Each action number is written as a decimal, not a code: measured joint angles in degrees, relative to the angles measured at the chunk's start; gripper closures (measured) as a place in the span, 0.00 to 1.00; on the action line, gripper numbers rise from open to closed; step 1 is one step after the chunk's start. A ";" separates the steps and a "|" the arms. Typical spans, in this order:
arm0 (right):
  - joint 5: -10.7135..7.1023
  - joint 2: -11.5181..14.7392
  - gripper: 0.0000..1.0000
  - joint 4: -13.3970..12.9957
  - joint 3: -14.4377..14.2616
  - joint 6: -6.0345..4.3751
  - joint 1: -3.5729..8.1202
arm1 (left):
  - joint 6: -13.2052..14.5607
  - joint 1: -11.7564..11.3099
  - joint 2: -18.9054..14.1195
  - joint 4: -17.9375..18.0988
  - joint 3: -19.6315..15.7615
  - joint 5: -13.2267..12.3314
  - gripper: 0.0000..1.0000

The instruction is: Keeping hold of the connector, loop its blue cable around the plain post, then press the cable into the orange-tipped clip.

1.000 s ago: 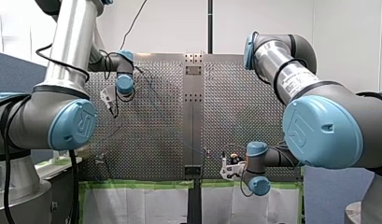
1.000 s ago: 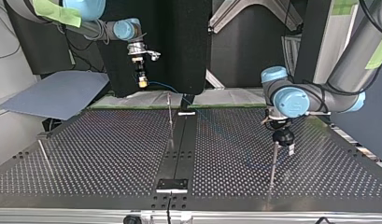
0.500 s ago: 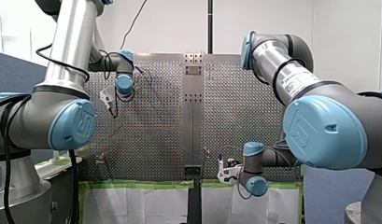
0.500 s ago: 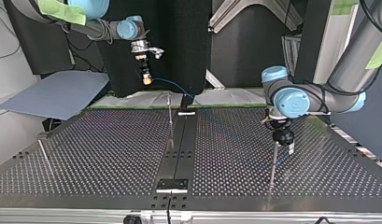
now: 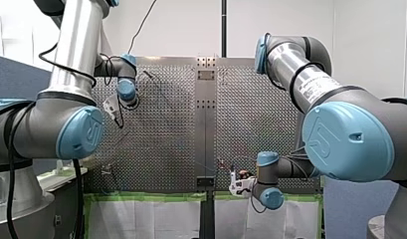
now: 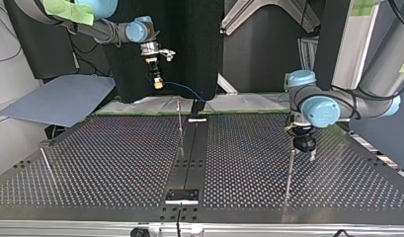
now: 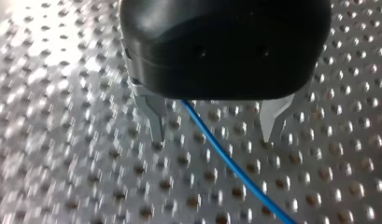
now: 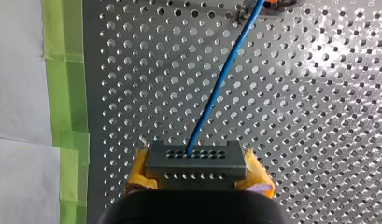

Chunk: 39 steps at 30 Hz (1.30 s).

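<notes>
In the right wrist view my right gripper [image 8: 198, 183] is shut, its yellow pads [image 8: 138, 175] clamping a dark grey connector [image 8: 195, 161]. Out of the connector a blue cable [image 8: 221, 79] runs ahead over the perforated plate towards the orange-tipped clip [image 8: 272, 3]. In the top view this gripper [image 6: 158, 85] hangs high at the back, left of the thin clip rod [image 6: 180, 123]. My left gripper [image 7: 212, 137] stands open just above the plate, and the cable [image 7: 235, 170] passes under it between its metal fingers [image 7: 156, 123]. It hovers [image 6: 304, 146] by the top of the plain post [image 6: 288, 173].
Another thin rod [image 6: 46, 165] leans at the top view's left. A dark centre rail [image 6: 189, 158] splits the perforated table, with a small bracket [image 6: 181, 195] at its near end. Green tape [image 8: 67, 93] and white sheeting edge the plate beside my right gripper.
My right gripper has carried the connector down and towards the top view's right. My left arm has shifted a little towards the top view's right, staying by the post.
</notes>
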State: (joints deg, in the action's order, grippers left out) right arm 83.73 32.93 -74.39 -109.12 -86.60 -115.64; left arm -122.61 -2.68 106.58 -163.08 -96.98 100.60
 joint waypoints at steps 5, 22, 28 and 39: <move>-0.04 0.00 1.00 -0.08 0.01 0.01 -0.21 | -3.06 -1.90 -0.51 0.06 -1.52 -2.72 0.00; -0.05 0.00 1.00 -0.01 0.07 0.01 -0.52 | -8.80 -3.50 -2.24 3.16 -3.11 -2.92 0.00; -0.06 0.00 1.00 0.01 0.08 0.01 -0.55 | -9.31 -3.88 -3.28 3.60 -4.48 -2.93 0.00; -0.05 0.00 1.00 0.18 0.37 0.01 -0.56 | -9.54 -3.55 -6.00 3.69 -7.92 -6.06 0.00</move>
State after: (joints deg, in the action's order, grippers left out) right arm 83.68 32.93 -74.21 -108.75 -86.59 -116.20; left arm -132.15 -6.23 100.58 -159.39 -104.89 94.54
